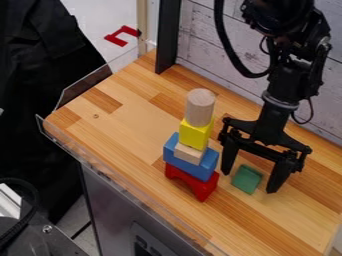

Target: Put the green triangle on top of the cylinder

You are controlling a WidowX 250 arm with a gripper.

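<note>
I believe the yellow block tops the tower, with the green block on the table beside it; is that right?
No: in the camera view, the wooden cylinder, not the yellow block, tops the tower, with the green block on the table beside it.

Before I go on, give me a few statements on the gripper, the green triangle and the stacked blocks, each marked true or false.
1. The gripper is open, with a finger on either side of the green triangle in this view. True.
2. The green triangle sits on the cylinder. False: it is on the table.
3. The cylinder stands upright on the yellow block. True.
4. The blue block is lowest. False: the red block is.
</note>
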